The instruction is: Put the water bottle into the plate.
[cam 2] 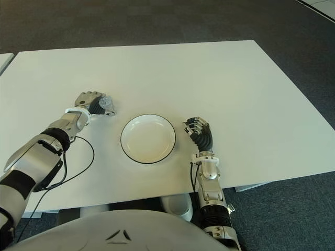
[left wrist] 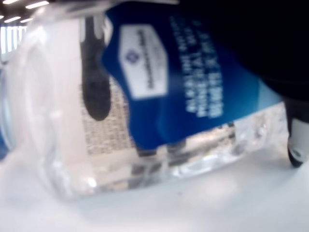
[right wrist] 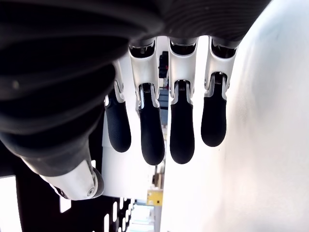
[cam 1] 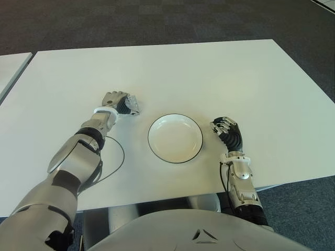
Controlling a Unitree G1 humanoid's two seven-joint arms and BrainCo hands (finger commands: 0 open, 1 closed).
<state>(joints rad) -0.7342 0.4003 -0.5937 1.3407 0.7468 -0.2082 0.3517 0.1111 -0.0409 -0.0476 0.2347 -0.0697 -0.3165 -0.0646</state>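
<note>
A clear water bottle [cam 1: 132,104] with a blue label lies on its side on the white table [cam 1: 209,78], left of the plate. My left hand [cam 1: 116,100] is curled over it; the left wrist view shows the bottle [left wrist: 145,96] close up against the tabletop, with dark fingers [left wrist: 294,140] beside it. The white plate [cam 1: 153,130] with a thin dark rim sits at the table's near middle, with nothing in it. My right hand [cam 1: 225,128] shows just right of the plate, its fingers [right wrist: 182,140] hanging relaxed and holding nothing.
A thin black cable [cam 1: 118,157] loops over the table beside my left forearm. A second white table [cam 1: 10,65] stands at the far left. Dark carpet [cam 1: 157,21] lies beyond the table's far edge.
</note>
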